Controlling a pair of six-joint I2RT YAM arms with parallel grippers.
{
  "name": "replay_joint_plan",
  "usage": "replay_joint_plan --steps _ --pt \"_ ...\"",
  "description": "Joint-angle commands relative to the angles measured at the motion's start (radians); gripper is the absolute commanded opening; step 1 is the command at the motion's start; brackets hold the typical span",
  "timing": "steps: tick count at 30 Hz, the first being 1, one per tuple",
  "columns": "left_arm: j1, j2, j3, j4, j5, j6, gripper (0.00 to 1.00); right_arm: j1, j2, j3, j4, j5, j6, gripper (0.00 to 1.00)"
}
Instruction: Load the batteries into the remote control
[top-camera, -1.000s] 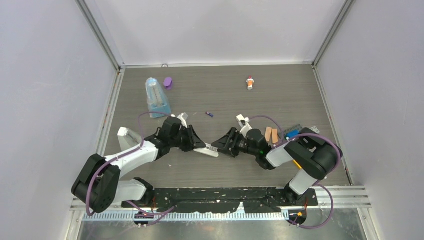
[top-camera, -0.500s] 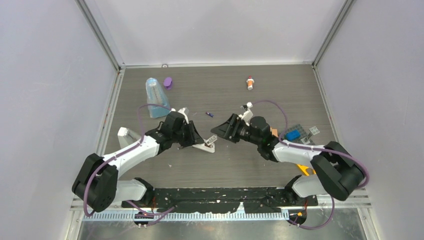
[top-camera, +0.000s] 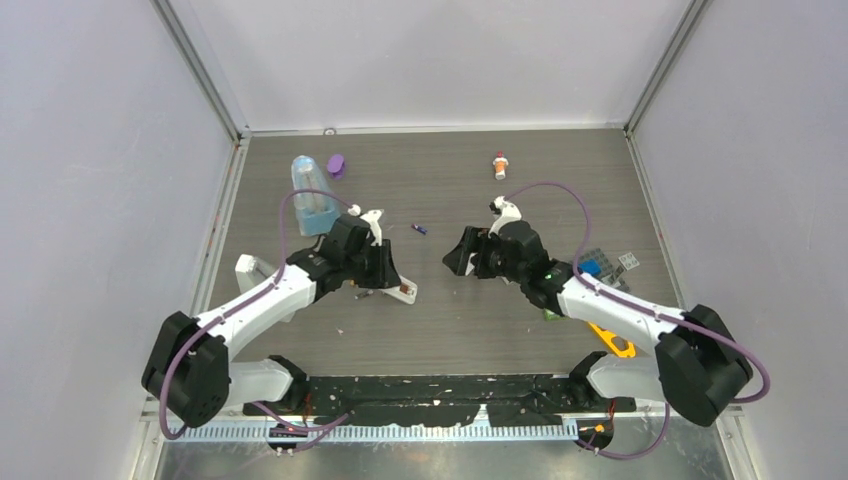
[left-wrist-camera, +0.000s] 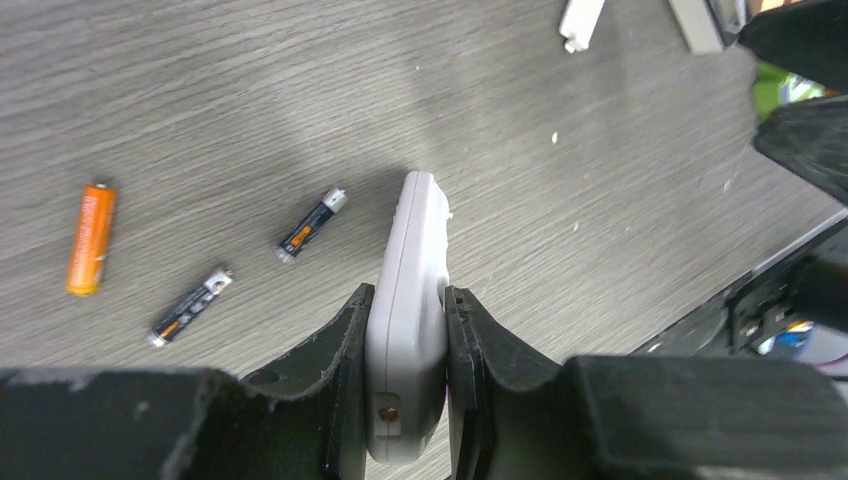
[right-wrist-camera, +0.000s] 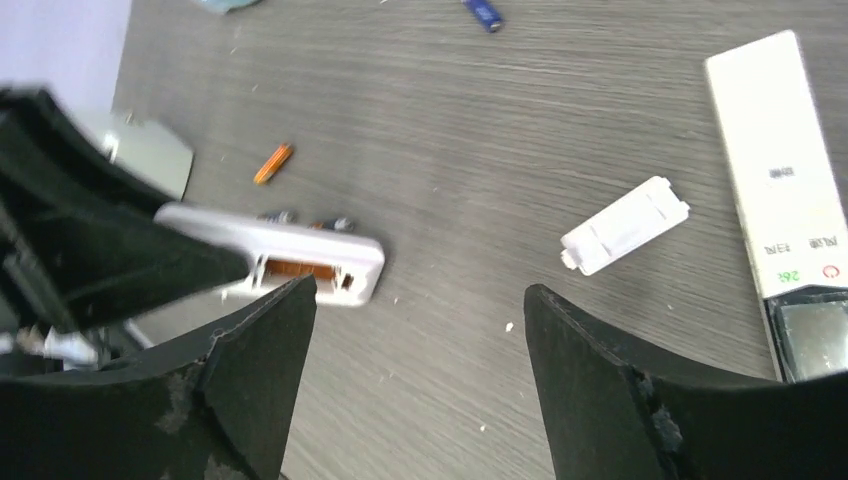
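The remote (left-wrist-camera: 415, 240) is left of middle, on its edge, pinched tight by the left end effector (left-wrist-camera: 407, 296). It looks light, hard and smooth; its long sides are best to hold. Three batteries (left-wrist-camera: 312, 224) lie on the surface (left-wrist-camera: 560, 230) beside it and could roll. The right end effector (right-wrist-camera: 418, 290) is wide open, empty. The remote's face is hidden.

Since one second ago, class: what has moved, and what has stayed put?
The right gripper backed off the remote, outward and slightly right, open. The left gripper carried the remote slightly left. Unchanged: the left gripper's hold, the purple battery, the little bottle.
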Motion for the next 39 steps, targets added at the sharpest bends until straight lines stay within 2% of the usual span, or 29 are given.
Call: replay_joint_plan --steps 1,2,6,10,14,19,24,30,33,34,35,38,39 --pt "0.000 -0.059 0.044 -0.148 0.023 0.190 0.00 0.001 -0.117 -0.028 0.092 -0.243 -0.221 0.83" --pt "0.000 -0.076 0.042 -0.142 0.045 0.196 0.00 0.002 -0.129 -0.048 0.106 -0.332 -0.236 0.87" --pt "-0.001 -0.125 0.035 -0.104 0.213 0.228 0.00 0.012 -0.169 -0.067 0.133 -0.487 -0.315 0.96" --pt "-0.020 -0.163 0.067 -0.112 0.369 0.250 0.00 0.045 -0.157 -0.048 0.153 -0.597 -0.308 0.98" --pt "-0.064 -0.230 0.111 -0.158 0.426 0.312 0.00 0.133 -0.163 -0.032 0.142 -0.564 -0.359 1.00" --pt "-0.072 -0.292 0.113 -0.202 0.515 0.368 0.00 0.282 -0.134 0.039 0.010 -0.484 -0.501 1.00" --pt "-0.074 -0.336 0.092 -0.203 0.647 0.414 0.00 0.341 -0.087 0.080 -0.053 -0.507 -0.544 0.97" --pt "-0.076 -0.335 0.142 -0.272 0.713 0.460 0.00 0.381 -0.083 0.108 -0.086 -0.500 -0.538 0.85" --pt "-0.075 -0.340 0.147 -0.269 0.715 0.458 0.00 0.382 -0.088 0.104 -0.072 -0.522 -0.510 0.68" --pt "-0.075 -0.347 0.142 -0.258 0.722 0.449 0.00 0.381 -0.088 0.097 -0.056 -0.529 -0.484 0.57" --pt "-0.076 -0.353 0.135 -0.244 0.729 0.440 0.00 0.382 -0.086 0.093 -0.043 -0.534 -0.440 0.51" --pt "-0.076 -0.374 0.115 -0.196 0.756 0.410 0.00 0.382 -0.075 0.080 0.020 -0.573 -0.364 0.24" --pt "-0.075 -0.382 0.109 -0.179 0.764 0.400 0.00 0.382 -0.076 0.072 0.045 -0.584 -0.322 0.20"
